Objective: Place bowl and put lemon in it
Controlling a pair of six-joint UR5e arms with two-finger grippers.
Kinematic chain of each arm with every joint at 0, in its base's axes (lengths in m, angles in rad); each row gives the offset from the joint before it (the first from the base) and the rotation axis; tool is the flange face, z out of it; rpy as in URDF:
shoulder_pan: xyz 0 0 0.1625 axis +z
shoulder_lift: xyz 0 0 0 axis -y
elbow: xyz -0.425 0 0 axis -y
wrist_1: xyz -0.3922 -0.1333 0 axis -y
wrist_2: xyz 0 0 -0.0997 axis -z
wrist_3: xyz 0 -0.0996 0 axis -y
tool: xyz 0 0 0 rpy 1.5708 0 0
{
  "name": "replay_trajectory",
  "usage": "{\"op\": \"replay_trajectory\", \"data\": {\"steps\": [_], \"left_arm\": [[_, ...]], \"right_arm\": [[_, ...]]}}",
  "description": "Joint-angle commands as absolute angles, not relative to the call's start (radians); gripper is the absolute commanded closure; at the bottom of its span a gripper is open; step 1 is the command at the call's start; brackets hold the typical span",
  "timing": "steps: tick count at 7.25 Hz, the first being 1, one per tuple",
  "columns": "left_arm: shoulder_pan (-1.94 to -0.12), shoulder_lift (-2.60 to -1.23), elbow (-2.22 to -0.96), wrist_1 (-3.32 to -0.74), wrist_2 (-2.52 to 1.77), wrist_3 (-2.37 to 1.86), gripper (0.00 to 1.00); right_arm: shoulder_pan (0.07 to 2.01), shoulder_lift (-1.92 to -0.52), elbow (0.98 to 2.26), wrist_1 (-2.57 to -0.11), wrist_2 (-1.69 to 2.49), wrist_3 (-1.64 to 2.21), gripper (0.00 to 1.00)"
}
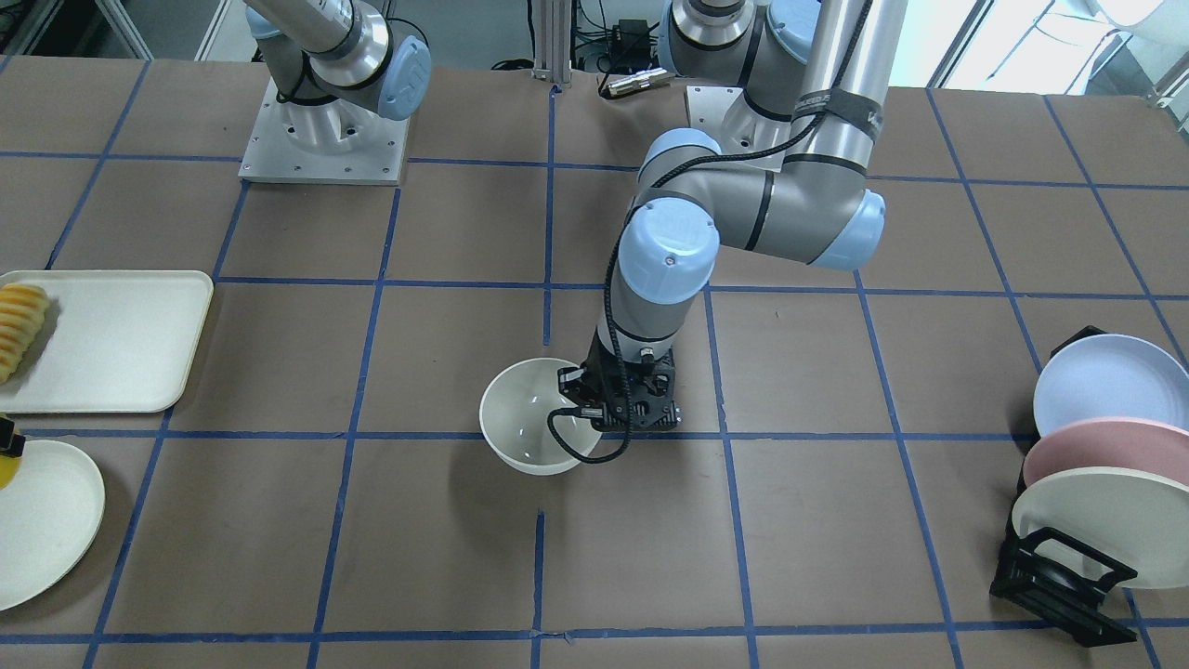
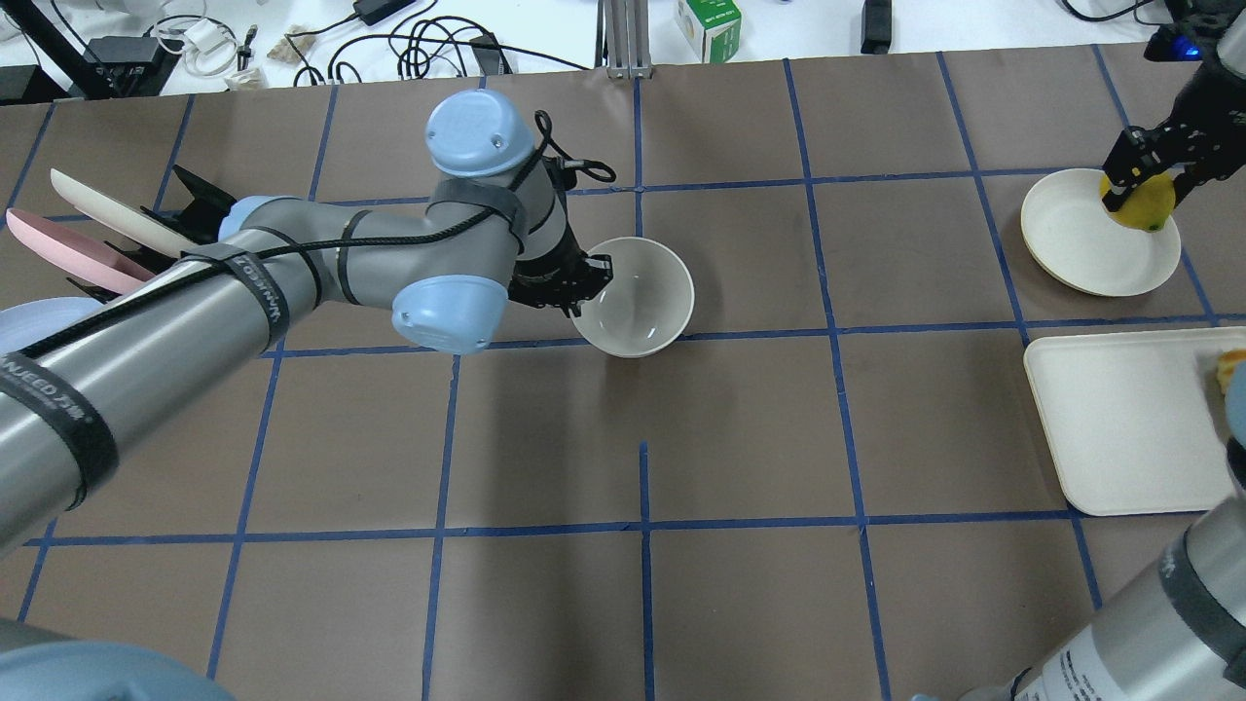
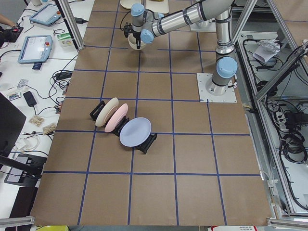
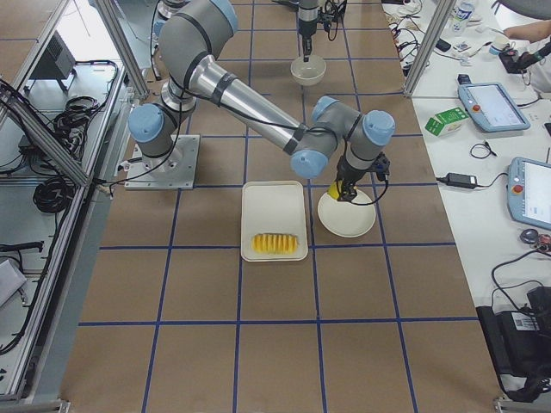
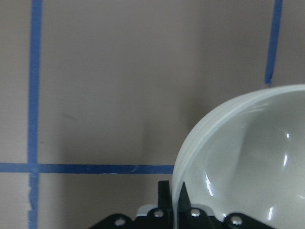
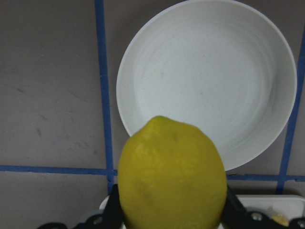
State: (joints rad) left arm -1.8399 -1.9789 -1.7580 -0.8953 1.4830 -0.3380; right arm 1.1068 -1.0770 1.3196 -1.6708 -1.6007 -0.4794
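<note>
The cream-white bowl (image 2: 638,297) sits upright and low near the table's middle; I cannot tell whether it touches the table. My left gripper (image 2: 584,284) is shut on its rim, one finger inside and one outside, as the left wrist view (image 5: 176,202) shows. The bowl (image 1: 529,418) is empty. My right gripper (image 2: 1139,200) is shut on the yellow lemon (image 6: 171,176) and holds it above the near edge of the flat cream plate (image 6: 205,81) at the far right of the table. The lemon (image 4: 337,189) hangs clear of the plate.
A cream tray (image 1: 121,344) with ridged orange-yellow sliced food (image 1: 23,325) lies beside the flat plate (image 2: 1081,234). A black rack (image 1: 1059,576) with three upright plates (image 1: 1101,386) stands on the robot's left side. Cables and boxes lie past the far edge (image 2: 711,24).
</note>
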Motion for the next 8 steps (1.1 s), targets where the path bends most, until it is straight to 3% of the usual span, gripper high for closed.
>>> {"op": "replay_trajectory", "data": {"steps": [1, 5, 6, 7, 8], "left_arm": [[-1.868, -1.987, -1.758, -0.885, 1.505, -0.301, 1.00], [-1.835, -1.991, -1.782, -0.900, 1.508, -0.291, 1.00], [-1.835, -1.993, -1.792, -0.932, 1.517, -0.273, 0.20], [-1.829, -1.993, -1.787, -0.937, 1.499, -0.272, 0.00], [-1.806, -1.987, -1.773, -0.951, 1.482, -0.272, 0.00]], "right_arm": [[1.211, -1.149, 1.310, -1.565, -1.598, -0.294, 1.00], [1.411, -1.200, 1.316, -1.506, -1.600, -0.066, 1.00], [1.445, -1.201, 1.316, -1.503, -1.598, -0.023, 1.00], [1.480, -1.203, 1.312, -1.505, -1.598, 0.018, 1.00], [1.512, -1.210, 1.312, -1.509, -1.592, 0.038, 1.00]]}}
